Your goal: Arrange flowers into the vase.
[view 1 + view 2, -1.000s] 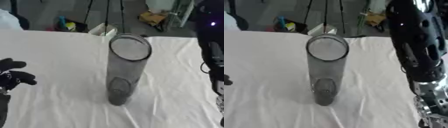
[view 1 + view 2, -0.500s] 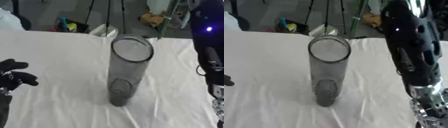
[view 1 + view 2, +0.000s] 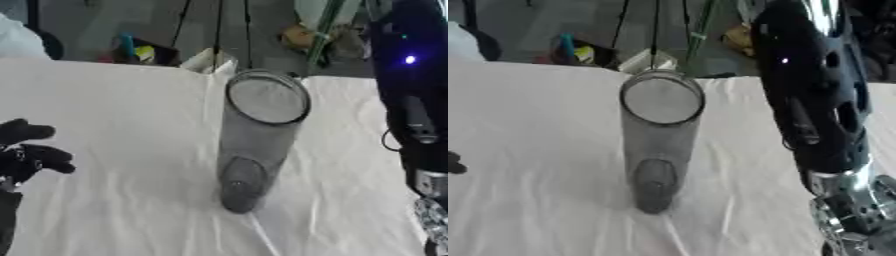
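vase: clear tall cylinder vase (image 3: 254, 145) upright mid-table on the white cloth (image 3: 122, 190), looks empty, nothing touching it
flowers: no blooms on the cloth; only a green stem (image 3: 703, 27) shows past the far edge, just left of the right arm
left hand: left hand (image 3: 26, 152) at lower left edge, well apart from vase, fingers open, holding nothing
right hand: out of frame; only right arm (image 3: 815, 100) runs down the right side, so its fingers can't be told
risk: tall narrow vase likely tips easily; arm passes near its right side, a sideways swing could knock it over
risk 2: mouth is wide, but a tilted stem could catch the rim and drag it
view diff: left eye shows left hand partly; right eye only a dark fingertip at edge
view diff 2: right eye shows arm much bigger, nearer the vase
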Available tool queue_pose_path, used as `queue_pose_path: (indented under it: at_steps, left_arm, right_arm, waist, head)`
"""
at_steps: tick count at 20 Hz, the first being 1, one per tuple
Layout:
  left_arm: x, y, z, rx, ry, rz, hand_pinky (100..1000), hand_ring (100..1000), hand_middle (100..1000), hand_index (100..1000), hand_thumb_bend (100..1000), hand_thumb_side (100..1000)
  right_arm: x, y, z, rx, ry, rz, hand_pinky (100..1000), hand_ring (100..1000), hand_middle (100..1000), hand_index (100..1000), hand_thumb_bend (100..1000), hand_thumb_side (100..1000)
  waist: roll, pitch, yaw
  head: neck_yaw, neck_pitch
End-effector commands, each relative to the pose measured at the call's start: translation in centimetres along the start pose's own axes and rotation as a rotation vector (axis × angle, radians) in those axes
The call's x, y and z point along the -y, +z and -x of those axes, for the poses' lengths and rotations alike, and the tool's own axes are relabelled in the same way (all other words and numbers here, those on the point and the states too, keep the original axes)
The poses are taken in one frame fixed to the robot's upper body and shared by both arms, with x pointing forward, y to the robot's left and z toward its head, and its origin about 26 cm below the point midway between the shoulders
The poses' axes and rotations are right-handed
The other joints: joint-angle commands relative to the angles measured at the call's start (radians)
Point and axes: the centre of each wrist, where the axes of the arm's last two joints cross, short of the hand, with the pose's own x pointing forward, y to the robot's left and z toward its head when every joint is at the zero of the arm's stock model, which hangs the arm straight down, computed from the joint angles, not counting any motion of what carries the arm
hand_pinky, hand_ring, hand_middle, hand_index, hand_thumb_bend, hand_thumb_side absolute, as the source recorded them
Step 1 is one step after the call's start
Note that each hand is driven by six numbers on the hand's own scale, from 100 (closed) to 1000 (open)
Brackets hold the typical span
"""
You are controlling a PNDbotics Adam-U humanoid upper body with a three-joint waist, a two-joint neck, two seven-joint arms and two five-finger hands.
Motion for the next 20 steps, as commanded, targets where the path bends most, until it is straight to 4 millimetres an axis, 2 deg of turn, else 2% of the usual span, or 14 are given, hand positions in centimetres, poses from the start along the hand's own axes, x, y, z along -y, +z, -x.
queue_pose_path:
  at_steps: [1, 12, 20]
  left_arm:
    - [0.3, -0.6, -0.5, 0.027, 0.009, 0.016, 584, 633, 729, 869, 124, 1000]
    - [0.4, -0.8, -0.6, 0.033, 0.012, 0.021, 583, 632, 729, 867, 124, 1000]
    - [0.5, -1.0, -0.6, 0.037, 0.010, 0.022, 582, 631, 729, 865, 124, 1000]
  right_arm:
    - [-1.0, -0.5, -1.1, 0.036, -0.030, -0.022, 100, 100, 100, 100, 100, 308]
    - [-1.5, 0.2, -0.4, 0.028, -0.051, -0.030, 100, 100, 100, 100, 100, 295]
    - [-1.3, 1.0, 0.1, 0.037, -0.047, -0.056, 100, 100, 100, 100, 100, 299]
  waist:
    - [-0.011, -0.029, 0.003]
    - [-0.016, -0.019, 0.017]
    - [-0.021, -0.005, 0.026]
  head:
    - [-0.007, -0.013]
    - [-0.013, -0.003]
    - [-0.011, -0.008]
